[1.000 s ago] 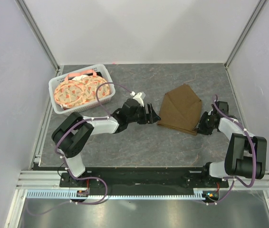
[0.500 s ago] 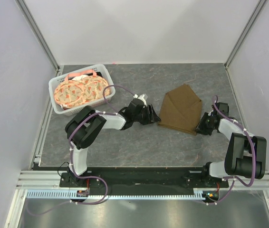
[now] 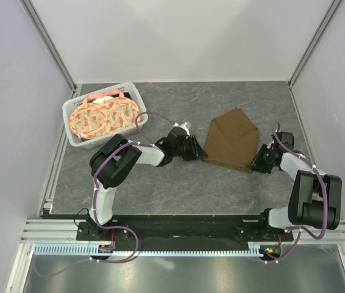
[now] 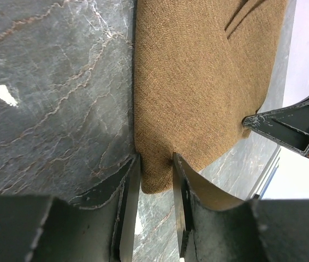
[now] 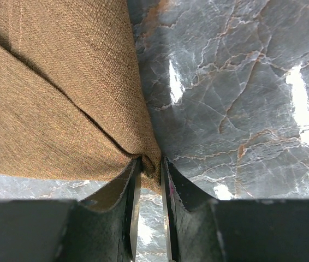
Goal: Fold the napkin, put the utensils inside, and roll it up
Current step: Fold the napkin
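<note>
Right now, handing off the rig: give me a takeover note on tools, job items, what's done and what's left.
Left tool: jaws apart astride the napkin's near-left corner, no pinch visible.
Right tool: shut on its near-right corner.
Done: napkin lies on the table, partly folded.
Utensil not in view.
To do: finish fold, add utensil, roll.

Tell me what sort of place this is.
Probably a lab robot test cell: plain white walls on aluminium posts enclose a marble-look table, and two robot arms are bolted to a rail at its near edge.
</note>
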